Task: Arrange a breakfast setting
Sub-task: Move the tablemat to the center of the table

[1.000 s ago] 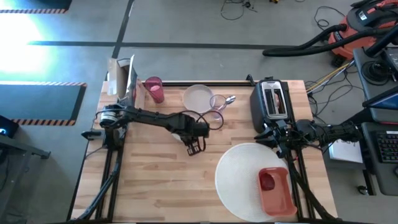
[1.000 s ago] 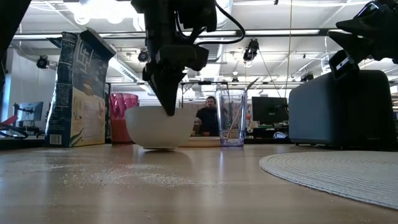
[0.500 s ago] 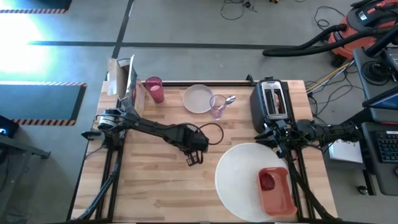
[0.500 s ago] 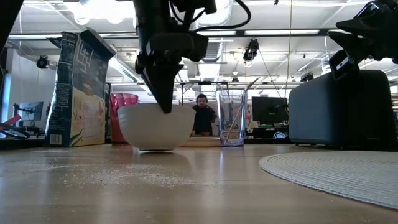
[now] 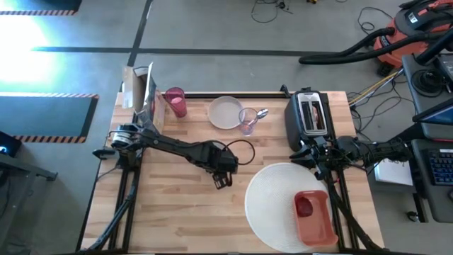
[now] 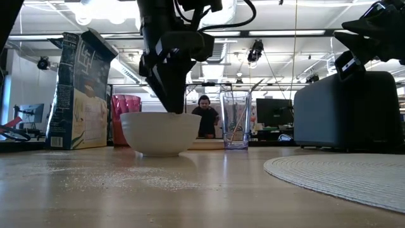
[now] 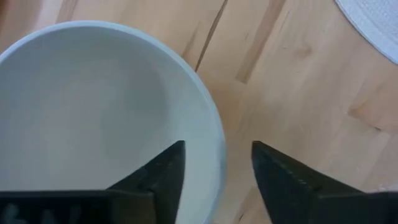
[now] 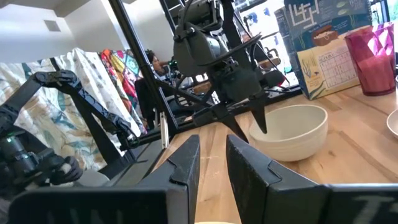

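The white bowl (image 6: pixel 160 133) stands on its base on the wooden table, left of the round white placemat (image 5: pixel 272 202). My left gripper (image 7: pixel 217 144) is open just above the bowl's rim (image 7: pixel 214 134). One finger (image 7: pixel 168 171) is over the inside and one (image 7: pixel 280 177) is outside, and neither touches the rim. At the far edge of the placemat, my right gripper (image 8: pixel 212 155) waits by the toaster (image 5: pixel 310 117), its fingers a little apart with nothing between them. A red tray (image 5: pixel 315 216) holding a small red fruit (image 5: pixel 304 207) lies on the placemat.
A pale round plate (image 5: pixel 225 112), a clear cup (image 5: pixel 248 122) holding a spoon (image 5: pixel 260 113) and a pink cup (image 5: pixel 175 101) stand along the far edge. A cereal box (image 6: pixel 79 88) stands at the far left. A person shows in the room beyond the table.
My left gripper has gone toward the table's near edge with the bowl. It has then opened and let go of the rim. The bowl now stands level on the table.
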### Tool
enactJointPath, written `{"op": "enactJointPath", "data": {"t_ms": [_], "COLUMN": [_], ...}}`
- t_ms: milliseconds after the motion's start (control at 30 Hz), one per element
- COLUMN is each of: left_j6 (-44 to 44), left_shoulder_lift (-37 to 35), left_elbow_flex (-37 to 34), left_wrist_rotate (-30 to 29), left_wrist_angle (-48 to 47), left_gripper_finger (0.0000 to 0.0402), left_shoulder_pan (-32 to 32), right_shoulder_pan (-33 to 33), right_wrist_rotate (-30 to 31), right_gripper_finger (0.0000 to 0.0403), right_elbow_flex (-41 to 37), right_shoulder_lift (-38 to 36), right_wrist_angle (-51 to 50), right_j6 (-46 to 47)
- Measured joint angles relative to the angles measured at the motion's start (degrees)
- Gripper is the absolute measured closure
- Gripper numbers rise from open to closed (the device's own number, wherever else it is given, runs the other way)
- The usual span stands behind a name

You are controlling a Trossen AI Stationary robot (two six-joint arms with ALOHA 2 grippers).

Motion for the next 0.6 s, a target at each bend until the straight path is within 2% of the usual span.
{"op": "enactJointPath", "data": {"t_ms": [200,300,467,600], "left_j6": [0.0,2.0,3.7,4.4], "left_shoulder_lift": [-0.2,-1.5,-5.6,-9.4], "left_elbow_flex": [1.1,2.4,3.7,3.8], "left_wrist_rotate": [-0.3,-3.2,-12.4,-23.3], "left_wrist_angle": [-0.1,-0.4,-2.5,-3.2], "left_gripper_finger": [0.0203,0.0203,0.0203,0.0203], "left_shoulder_pan": [-0.4,-1.0,-4.4,-9.4], "right_shoulder_pan": [0.0,0.0,0.0,0.0], "right_wrist_rotate": [0.0,0.0,0.0,0.0], "right_gripper_finger": [0.0335,0.0335,0.0335,0.0335], "right_elbow_flex": [0.0,0.0,0.0,0.0], "right_shoulder_lift": [0.0,0.0,0.0,0.0], "right_wrist_angle": [0.0,0.0,0.0,0.0], "right_j6": [0.0,0.0,0.0,0.0]}}
